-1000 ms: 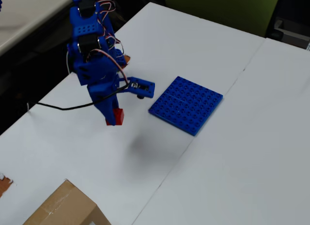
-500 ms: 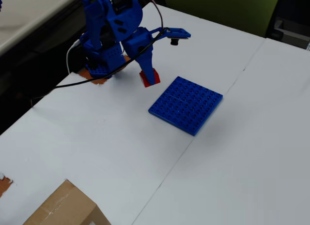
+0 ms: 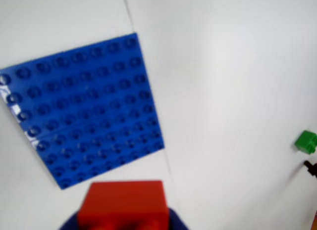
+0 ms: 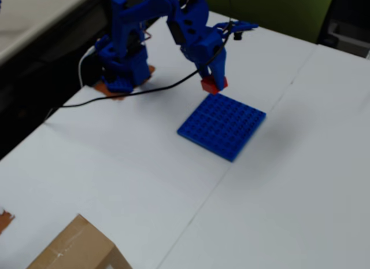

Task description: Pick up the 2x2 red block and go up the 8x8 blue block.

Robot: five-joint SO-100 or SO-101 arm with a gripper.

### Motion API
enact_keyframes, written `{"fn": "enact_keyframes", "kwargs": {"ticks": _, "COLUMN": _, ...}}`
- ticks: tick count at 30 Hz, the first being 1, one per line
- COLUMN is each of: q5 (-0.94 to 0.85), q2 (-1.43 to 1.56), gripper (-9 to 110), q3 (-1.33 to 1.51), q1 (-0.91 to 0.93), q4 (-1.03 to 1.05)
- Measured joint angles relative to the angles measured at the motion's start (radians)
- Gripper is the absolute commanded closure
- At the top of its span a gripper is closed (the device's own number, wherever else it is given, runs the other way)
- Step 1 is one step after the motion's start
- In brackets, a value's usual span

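While the arm (image 4: 167, 32) leans out from its base at the table's far left corner in the overhead view, the gripper (image 4: 214, 83) points down with its fingers closed on the red block (image 4: 213, 85). Block sits at the fingertips, just beside the far corner of the blue plate (image 4: 222, 126); it is held in the air, touching neither the plate nor the table.

Wrist view: red block (image 3: 124, 203) fills the bottom centre, blurred, with dark blue gripper parts showing at either side beneath it. Blue plate (image 3: 86, 109) lies flat above and left of it, studs up, one corner toward the block, left edge cut by the frame. White table (image 3: 233, 81) has a thin seam running past the plate's right edge.

A small green brick (image 3: 306, 141) sits at the wrist view's right edge, well apart from the plate.

Overhead view also shows a black cable (image 4: 139, 91) trailing from the arm across the table, and a cardboard box (image 4: 75, 249) at the near left edge.
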Motion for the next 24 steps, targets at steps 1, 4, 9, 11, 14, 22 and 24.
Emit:
{"fn": "enact_keyframes", "kwargs": {"ticks": 1, "q5": -0.023, "q2": -0.005, "gripper": 93, "q3": 0.0, "q1": 0.0, "q4": 0.0}}
{"fn": "enact_keyframes", "kwargs": {"ticks": 4, "q5": -0.064, "q2": -0.015, "gripper": 92, "q3": 0.0, "q1": -0.005, "q4": 0.0}}
{"fn": "enact_keyframes", "kwargs": {"ticks": 9, "q5": -0.095, "q2": -0.034, "gripper": 92, "q3": -0.003, "q1": -0.018, "q4": 0.0}}
{"fn": "enact_keyframes", "kwargs": {"ticks": 11, "q5": -0.097, "q2": -0.034, "gripper": 92, "q3": -0.003, "q1": -0.018, "q4": 0.0}}
{"fn": "enact_keyframes", "kwargs": {"ticks": 14, "q5": -0.097, "q2": -0.037, "gripper": 92, "q3": -0.003, "q1": -0.018, "q4": 0.0}}
{"fn": "enact_keyframes", "kwargs": {"ticks": 22, "q5": -0.097, "q2": -0.051, "gripper": 91, "q3": -0.003, "q1": -0.018, "q4": 0.0}}
{"fn": "enact_keyframes", "kwargs": {"ticks": 24, "q5": -0.097, "q2": -0.058, "gripper": 92, "q3": -0.009, "q1": -0.018, "q4": 0.0}}
